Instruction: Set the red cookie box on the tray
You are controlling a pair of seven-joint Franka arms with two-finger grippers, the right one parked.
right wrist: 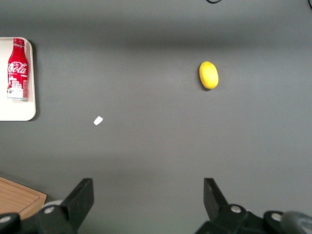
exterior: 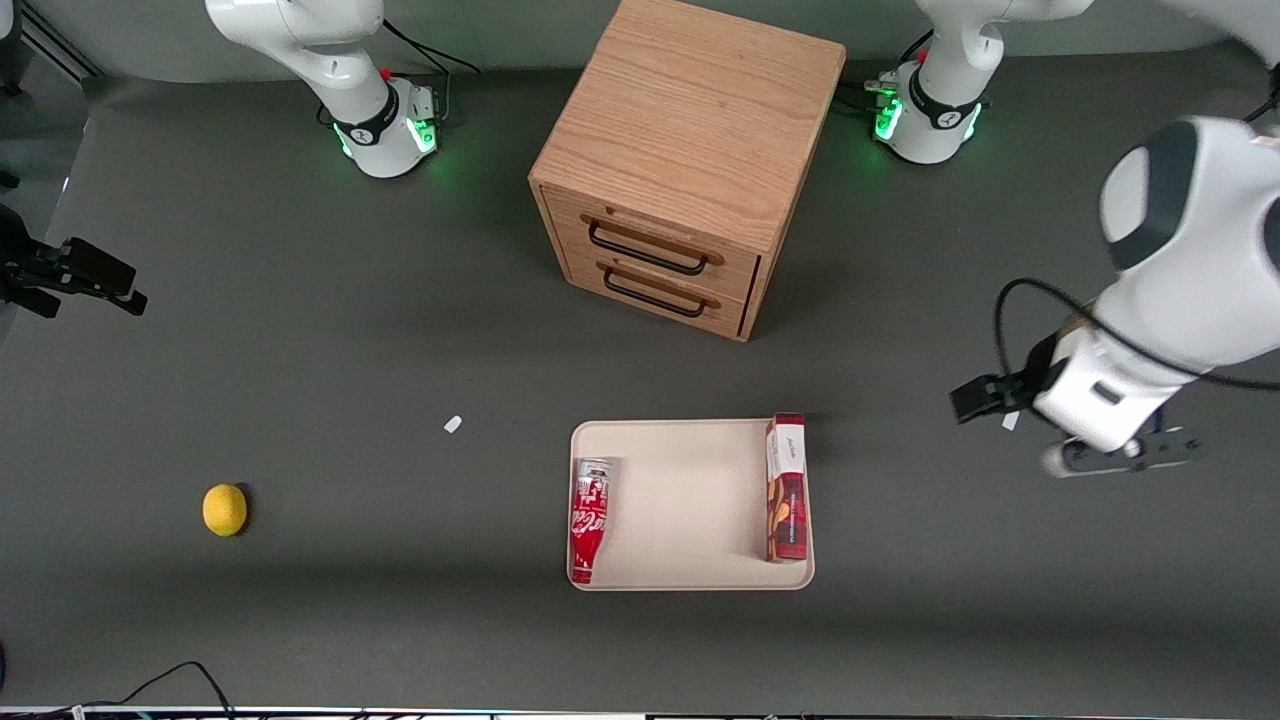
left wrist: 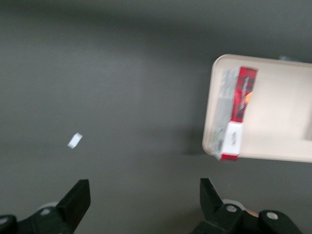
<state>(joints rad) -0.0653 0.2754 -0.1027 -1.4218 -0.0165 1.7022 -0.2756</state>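
Front cam sits high, looks steeply down on the whole table w/ both arm bases at the top edge; cabinet (exterior: 690,165) mid-scene, tray (exterior: 690,505) nearer the cam. Left wrist cam rides above the gripper (left wrist: 145,204), facing down past its spread fingers (left wrist: 75,200) at the table; red cookie box (left wrist: 235,113) and tray edge lie ahead of the fingertips, closer up than in front view. Right wrist cam also looks straight down; shares tray corner, soda bottle (right wrist: 17,68), lemon (right wrist: 208,75) w/ front view.

one box (exterior: 786,488), one tray (exterior: 690,500), one bottle (exterior: 589,518)
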